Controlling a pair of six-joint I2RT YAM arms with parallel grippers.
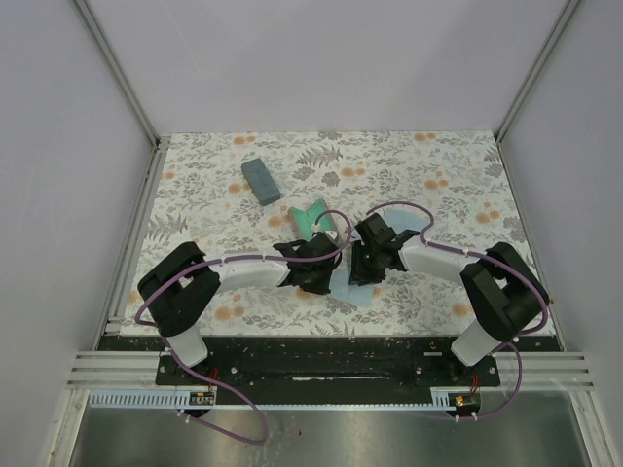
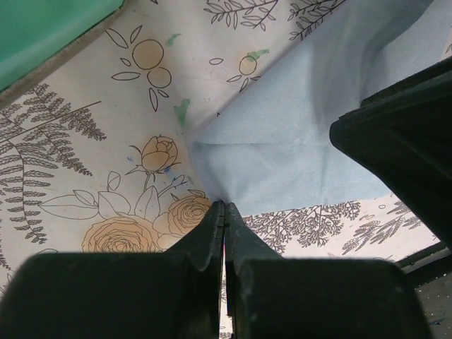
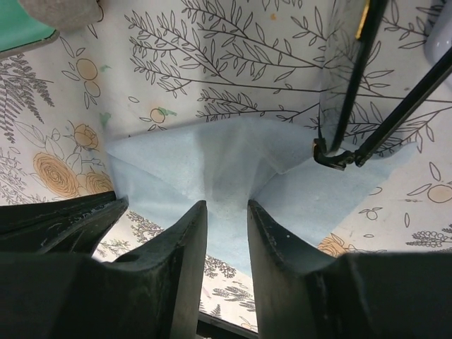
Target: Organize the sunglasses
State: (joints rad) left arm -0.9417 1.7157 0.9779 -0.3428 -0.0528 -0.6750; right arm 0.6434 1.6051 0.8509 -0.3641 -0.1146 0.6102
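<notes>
The sunglasses (image 3: 347,106), thin black frame with folded arms, lie partly on a light blue cloth (image 3: 212,162) at the upper right of the right wrist view; in the top view they are hidden by the arms. My left gripper (image 2: 224,206) is shut on a corner of the cloth (image 2: 282,141), low over the table. My right gripper (image 3: 226,206) is open a little, its fingers straddling a raised fold of the same cloth. The two grippers (image 1: 313,265) (image 1: 366,261) sit close together at the table's middle, over the cloth (image 1: 358,295).
An open green-lined case (image 1: 316,220) lies just behind the grippers; it also shows in the left wrist view (image 2: 42,28) and the right wrist view (image 3: 21,28). A slate-blue case (image 1: 260,181) lies at the back left. The table's black front edge (image 1: 321,350) is close.
</notes>
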